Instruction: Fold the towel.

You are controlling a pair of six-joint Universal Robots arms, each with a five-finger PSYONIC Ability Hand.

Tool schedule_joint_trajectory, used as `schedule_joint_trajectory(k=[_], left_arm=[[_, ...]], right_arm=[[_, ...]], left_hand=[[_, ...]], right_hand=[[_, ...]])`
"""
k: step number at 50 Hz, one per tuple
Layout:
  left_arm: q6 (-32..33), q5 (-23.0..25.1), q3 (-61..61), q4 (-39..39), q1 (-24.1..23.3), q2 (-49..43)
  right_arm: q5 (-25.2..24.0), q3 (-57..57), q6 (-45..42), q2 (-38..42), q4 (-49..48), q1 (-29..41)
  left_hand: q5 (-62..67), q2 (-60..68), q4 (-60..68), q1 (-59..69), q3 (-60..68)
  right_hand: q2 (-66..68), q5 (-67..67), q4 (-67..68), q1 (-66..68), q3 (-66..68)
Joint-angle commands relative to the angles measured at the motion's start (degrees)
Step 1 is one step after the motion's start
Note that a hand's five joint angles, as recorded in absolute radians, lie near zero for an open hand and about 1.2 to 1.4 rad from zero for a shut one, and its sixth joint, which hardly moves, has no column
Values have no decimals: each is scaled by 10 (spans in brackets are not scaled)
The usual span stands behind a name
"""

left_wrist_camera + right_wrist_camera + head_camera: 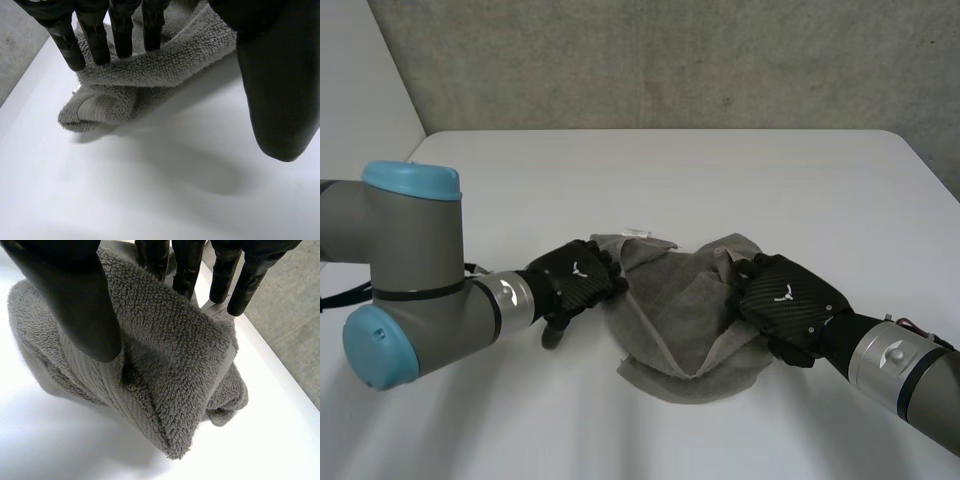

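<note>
a white table (pixel 670 170) stands against a rough grey wall (pixel 670 60). a grey terry towel (pixel 680 310) lies rumpled near the table's middle, its two sides drawn up and inward so that the cloth forms a shallow trough, while its near edge rests flat on the table. a small white label (pixel 638 232) shows at the towel's far edge.

the left hand (pixel 575 280) is at the towel's left corner. its fingers run along the far face of a raised fold and its thumb sits on the near side, but the cloth is not nipped between them: the hand is open and the thumb's tip hangs clear of the towel. the right hand (pixel 785 300) is at the towel's right edge, clamped on it: the thumb presses the near face of a thick upright fold and the fingers back it from behind.

each hand seems placed at its own side so the towel can be raised evenly and one half laid over the other. the fold looks begun but not made; the cloth is bunched and not squared. the bulky pile could slip from the lighter left pinch.
</note>
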Motion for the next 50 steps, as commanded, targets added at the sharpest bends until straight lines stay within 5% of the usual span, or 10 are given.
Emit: schedule_joint_trajectory(k=[1, 3, 5, 10, 13, 14, 16, 27, 39, 50], left_arm=[[-1, -2, -40, 0, -7, 21], [-6, -2, -41, 0, -8, 23], [-14, -2, -44, 1, -19, 30], [-45, -2, -41, 4, -42, 32], [-65, -2, -31, 14, -48, 32], [-70, -2, -25, 27, -50, 32], [-74, -4, -20, 41, -51, 32], [-75, 1, 3, 117, -56, 19], [-60, 22, 41, 115, -54, -40], [85, 22, 83, 114, -57, -84]], right_arm=[[3, 2, 5, 1, 1, 4], [3, 3, 15, 1, 2, 6], [2, 4, 22, 0, 3, 7], [-2, 5, 26, -1, 17, 7], [-8, 5, 24, -1, 26, 7], [-12, 5, 23, -1, 28, 6], [-17, 5, 23, -1, 29, 5], [-23, 5, 23, 0, 30, 0], [-24, 3, 20, 1, 30, -1], [-25, 4, 20, 2, 29, -1]], left_hand=[[-7, -13, -29, -35, -25], [46, 40, -29, 17, -25], [246, 240, -29, 218, -25], [400, 394, -29, 372, -25], [329, 323, -29, 300, -25], [98, 92, -29, 70, -25], [-29, -35, -29, -57, -25], [-29, -35, -29, -57, -25], [-29, -35, -29, -57, -25], [-29, -35, -29, -57, -25]], right_hand=[[8, 8, -34, 6, -4], [8, 8, -34, 6, -4], [10, 10, -34, 8, -4], [10, 10, -34, 8, -4], [10, 10, -34, 8, -4], [10, 10, -34, 8, -4], [10, 10, -34, 8, -4], [8, 8, -34, 6, -4], [8, 8, -34, 6, -4], [7, 7, -34, 4, -4]])
